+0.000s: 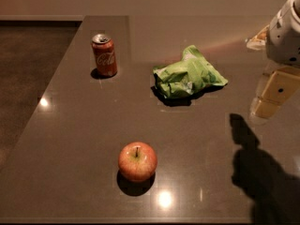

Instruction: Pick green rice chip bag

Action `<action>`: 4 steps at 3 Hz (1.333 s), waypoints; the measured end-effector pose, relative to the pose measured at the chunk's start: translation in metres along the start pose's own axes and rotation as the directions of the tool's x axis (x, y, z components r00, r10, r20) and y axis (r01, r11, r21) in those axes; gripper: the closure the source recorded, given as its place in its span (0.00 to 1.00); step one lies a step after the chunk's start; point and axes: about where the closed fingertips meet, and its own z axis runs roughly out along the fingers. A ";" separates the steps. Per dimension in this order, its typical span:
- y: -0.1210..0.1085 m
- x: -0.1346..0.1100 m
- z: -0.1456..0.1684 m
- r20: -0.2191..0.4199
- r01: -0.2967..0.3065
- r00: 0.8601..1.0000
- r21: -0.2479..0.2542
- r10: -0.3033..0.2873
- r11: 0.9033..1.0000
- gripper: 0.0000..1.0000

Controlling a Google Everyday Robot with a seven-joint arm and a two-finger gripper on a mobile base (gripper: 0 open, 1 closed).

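Note:
The green rice chip bag (188,74) lies crumpled on the dark glossy table (84,121), a little right of centre and towards the back. It is lime green with wrinkly folds and small white marks. My gripper (272,97) hangs at the right edge of the view, to the right of the bag and above the table. It is apart from the bag and holds nothing. The white arm housing (286,32) sits above it.
A red soda can (104,55) stands upright at the back left. A red-yellow apple (137,161) sits at the front, left of centre. One finger of my gripper shows partly behind the arm at the back right. The table's left edge drops to dark floor (28,60).

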 end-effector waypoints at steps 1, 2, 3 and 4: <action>0.000 0.000 0.000 0.000 0.000 1.000 0.000 0.000 1.000 0.00; -0.015 -0.008 0.008 0.038 0.021 0.999 -0.006 -0.021 1.000 0.00; -0.040 -0.018 0.023 0.071 0.046 0.996 0.015 -0.047 0.999 0.00; -0.072 -0.039 0.044 0.098 0.099 0.990 0.033 -0.102 0.995 0.00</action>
